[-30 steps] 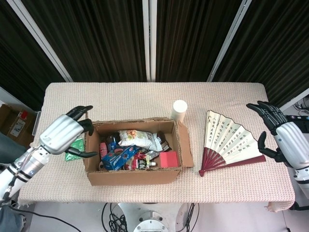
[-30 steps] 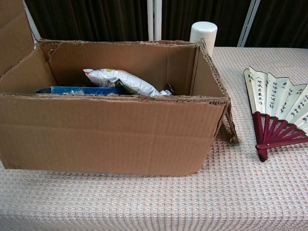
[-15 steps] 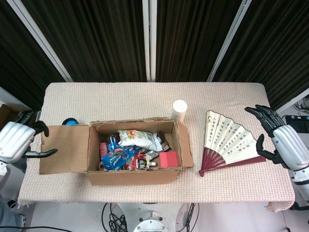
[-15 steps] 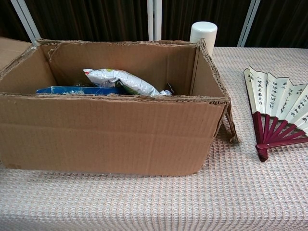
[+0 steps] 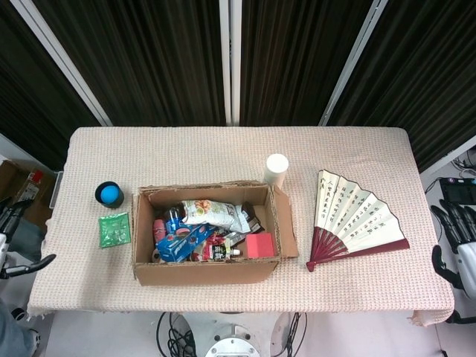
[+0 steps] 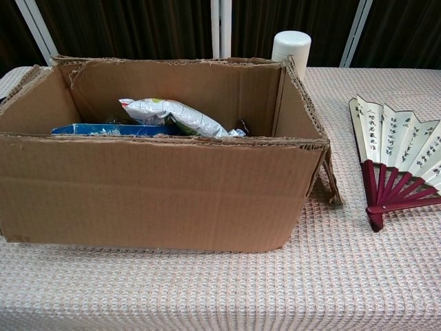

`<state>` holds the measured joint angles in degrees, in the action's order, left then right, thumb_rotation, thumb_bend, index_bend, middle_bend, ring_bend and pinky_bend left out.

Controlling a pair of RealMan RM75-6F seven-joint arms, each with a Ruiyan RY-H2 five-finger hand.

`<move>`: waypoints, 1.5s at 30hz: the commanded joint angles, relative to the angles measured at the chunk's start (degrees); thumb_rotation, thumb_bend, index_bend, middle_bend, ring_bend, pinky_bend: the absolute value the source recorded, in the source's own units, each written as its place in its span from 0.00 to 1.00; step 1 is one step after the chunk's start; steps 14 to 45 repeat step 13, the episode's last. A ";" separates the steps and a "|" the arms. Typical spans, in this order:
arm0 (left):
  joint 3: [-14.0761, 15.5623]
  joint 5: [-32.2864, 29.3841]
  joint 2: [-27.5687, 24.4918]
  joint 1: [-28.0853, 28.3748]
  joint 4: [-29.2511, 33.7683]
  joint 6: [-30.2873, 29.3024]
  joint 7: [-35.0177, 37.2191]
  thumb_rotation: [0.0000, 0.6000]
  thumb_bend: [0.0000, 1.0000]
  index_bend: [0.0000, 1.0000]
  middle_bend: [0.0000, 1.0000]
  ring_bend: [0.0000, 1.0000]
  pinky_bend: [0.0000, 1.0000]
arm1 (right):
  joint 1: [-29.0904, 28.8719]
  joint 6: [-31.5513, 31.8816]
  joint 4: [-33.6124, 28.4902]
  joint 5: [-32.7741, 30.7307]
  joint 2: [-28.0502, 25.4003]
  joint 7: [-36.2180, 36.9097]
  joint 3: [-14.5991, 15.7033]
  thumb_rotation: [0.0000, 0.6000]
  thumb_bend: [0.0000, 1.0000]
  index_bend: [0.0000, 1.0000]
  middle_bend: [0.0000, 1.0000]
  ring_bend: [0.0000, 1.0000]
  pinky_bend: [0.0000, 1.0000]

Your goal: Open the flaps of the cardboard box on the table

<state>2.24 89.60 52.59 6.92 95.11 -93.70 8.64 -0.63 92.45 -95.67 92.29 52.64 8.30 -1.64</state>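
The cardboard box [image 5: 206,271] stands mid-table with its top uncovered, and packets and small cartons show inside. Its right flap [image 5: 288,223] slopes outward and down; no left flap sticks out past the left wall. The chest view has the box's [image 6: 158,186] front wall close up and a silver bag [image 6: 172,114] inside. My left hand [image 5: 13,236] is off the table's left edge, fingers apart, holding nothing. My right hand [image 5: 455,244] hangs past the right edge, fingers spread and empty. Neither hand shows in the chest view.
A white cylinder [image 5: 277,170] stands behind the box's right corner. An unfolded paper fan [image 5: 355,219] lies to the right. A blue ball in a black cup [image 5: 109,194] and a green packet [image 5: 114,229] lie left of the box.
My left hand has pulled back from the box and off the table's left edge. The left flap swung out flat, then dropped from sight. My right hand has drawn back to the right edge.
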 commanded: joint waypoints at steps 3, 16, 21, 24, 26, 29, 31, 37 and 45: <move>1.66 2.60 9.44 -6.97 -8.54 -7.08 -4.27 0.34 0.02 0.02 0.08 0.03 0.14 | 9.23 7.23 19.78 -5.51 16.91 1.91 2.27 1.00 0.39 0.00 0.00 0.00 0.00; 2.35 2.89 11.87 -8.04 -13.36 -4.36 -2.60 0.34 0.00 0.04 0.07 0.03 0.14 | 9.41 6.48 24.07 -4.84 20.14 3.42 1.68 1.00 0.22 0.00 0.00 0.00 0.00; 2.35 2.89 11.87 -8.04 -13.36 -4.36 -2.60 0.34 0.00 0.04 0.07 0.03 0.14 | 9.41 6.48 24.07 -4.84 20.14 3.42 1.68 1.00 0.22 0.00 0.00 0.00 0.00; 2.35 2.89 11.87 -8.04 -13.36 -4.36 -2.60 0.34 0.00 0.04 0.07 0.03 0.14 | 9.41 6.48 24.07 -4.84 20.14 3.42 1.68 1.00 0.22 0.00 0.00 0.00 0.00; 2.35 2.89 11.87 -8.04 -13.36 -4.36 -2.60 0.34 0.00 0.04 0.07 0.03 0.14 | 9.41 6.48 24.07 -4.84 20.14 3.42 1.68 1.00 0.22 0.00 0.00 0.00 0.00; 2.35 2.89 11.87 -8.04 -13.36 -4.36 -2.60 0.34 0.00 0.04 0.07 0.03 0.14 | 9.41 6.48 24.07 -4.84 20.14 3.42 1.68 1.00 0.22 0.00 0.00 0.00 0.00; 2.35 2.89 11.87 -8.04 -13.36 -4.36 -2.60 0.34 0.00 0.04 0.07 0.03 0.14 | 9.41 6.48 24.07 -4.84 20.14 3.42 1.68 1.00 0.22 0.00 0.00 0.00 0.00; 2.35 2.89 11.87 -8.04 -13.36 -4.36 -2.60 0.34 0.00 0.04 0.07 0.03 0.14 | 9.41 6.48 24.07 -4.84 20.14 3.42 1.68 1.00 0.22 0.00 0.00 0.00 0.00; 2.35 2.89 11.87 -8.04 -13.36 -4.36 -2.60 0.34 0.00 0.04 0.07 0.03 0.14 | 9.41 6.48 24.07 -4.84 20.14 3.42 1.68 1.00 0.22 0.00 0.00 0.00 0.00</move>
